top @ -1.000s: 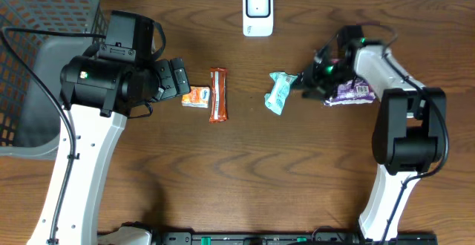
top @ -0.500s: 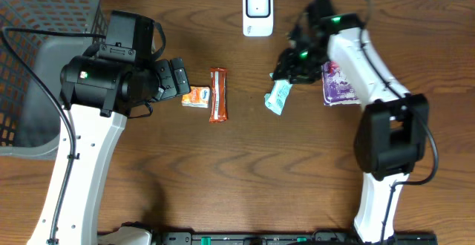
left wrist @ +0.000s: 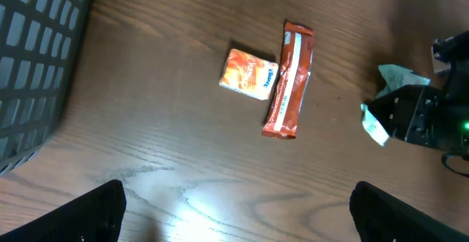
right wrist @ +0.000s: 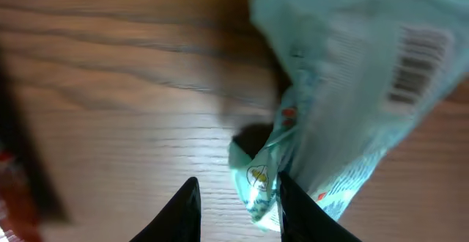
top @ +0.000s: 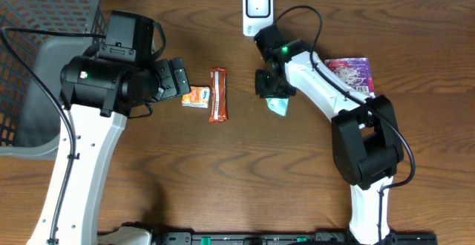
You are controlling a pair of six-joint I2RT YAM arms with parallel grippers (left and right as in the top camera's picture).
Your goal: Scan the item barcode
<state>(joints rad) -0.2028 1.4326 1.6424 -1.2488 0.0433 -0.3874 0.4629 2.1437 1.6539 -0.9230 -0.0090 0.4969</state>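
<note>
Overhead view, all places given from the white scanner (top: 257,11), which stands at the far edge of the wooden table (top: 245,178). I count one scanner, one grey basket (top: 44,22), two arms and four wrapped items.

Items: a mint-green packet (top: 279,107), nearer me than the scanner and almost straight in front of it. A red-brown bar (top: 217,94) lies on the basket side of the scanner, and a small orange packet (top: 196,97) sits just beside the bar, farther toward the basket. A purple packet (top: 350,74) lies on the opposite side of the scanner, against the right arm's link.

Right gripper (top: 272,89): it sits over the mint-green packet (right wrist: 344,88), covering most of it. In its wrist view the jaws are partly apart and straddle the packet's lower end. One finger (right wrist: 293,213) overlaps the wrapper, while wood shows between the other finger and the wrapper. The barcode (right wrist: 414,66) is printed on the packet's upper part.

Left gripper (top: 178,78): it is held high above the table, its jaws spread fully, with nothing between them.

Edges and room: the basket fills the far corner on the left arm's side. Bare wood runs from the row of items to the near edge, and between the bar (left wrist: 290,81) and the mint-green packet (left wrist: 392,77).
</note>
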